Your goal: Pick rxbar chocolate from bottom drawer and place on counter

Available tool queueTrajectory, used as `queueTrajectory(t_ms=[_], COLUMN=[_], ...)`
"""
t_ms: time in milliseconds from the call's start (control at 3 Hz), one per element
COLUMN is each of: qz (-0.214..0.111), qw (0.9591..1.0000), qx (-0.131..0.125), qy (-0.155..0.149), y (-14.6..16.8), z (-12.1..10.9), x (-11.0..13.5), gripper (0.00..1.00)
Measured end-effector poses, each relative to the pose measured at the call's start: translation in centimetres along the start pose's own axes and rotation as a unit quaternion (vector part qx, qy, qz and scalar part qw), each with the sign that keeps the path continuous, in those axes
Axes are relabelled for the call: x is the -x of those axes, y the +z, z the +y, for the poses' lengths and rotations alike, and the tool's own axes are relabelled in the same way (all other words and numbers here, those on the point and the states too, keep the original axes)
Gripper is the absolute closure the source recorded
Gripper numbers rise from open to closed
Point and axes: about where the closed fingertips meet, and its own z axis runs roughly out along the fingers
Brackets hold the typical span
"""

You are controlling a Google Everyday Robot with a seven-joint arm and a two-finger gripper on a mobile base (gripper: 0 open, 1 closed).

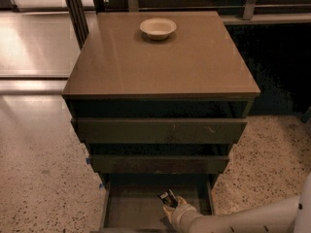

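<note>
Rxbar chocolate (pixel 167 196) is held above the bottom drawer (pixel 131 210), right of its middle, tilted with one end raised. Speckled floor (pixel 39 178) lies to the left of the cabinet. The table (pixel 160 67) on top carries a white bowl (pixel 158 28) at its far edge, near the centre. Below it, the two wider drawers (pixel 160 130) stand slightly out, and the bottom drawer is pulled furthest toward the near side. The gripper (pixel 171 203) is above that drawer, just right of the bar, its fingers (pixel 181 203) closed on the wrapper. The pale arm (pixel 243 220) reaches in from the near right.
</note>
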Motion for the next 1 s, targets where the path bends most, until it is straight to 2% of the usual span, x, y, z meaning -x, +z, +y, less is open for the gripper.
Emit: queueTrajectory(t_ms=[333,667,1000], qz=[-0.015,-0.029,-0.051], qw=[0.9992,0.9967,0.9911], qx=[-0.034,-0.070,-0.112], qy=[-0.013,-0.030,-0.050], y=[-4.0,-8.7,-13.9], z=[-0.1,0.5,1.7], x=[2.3,4.2,4.4], gripper=[1.00,1.00,1.00])
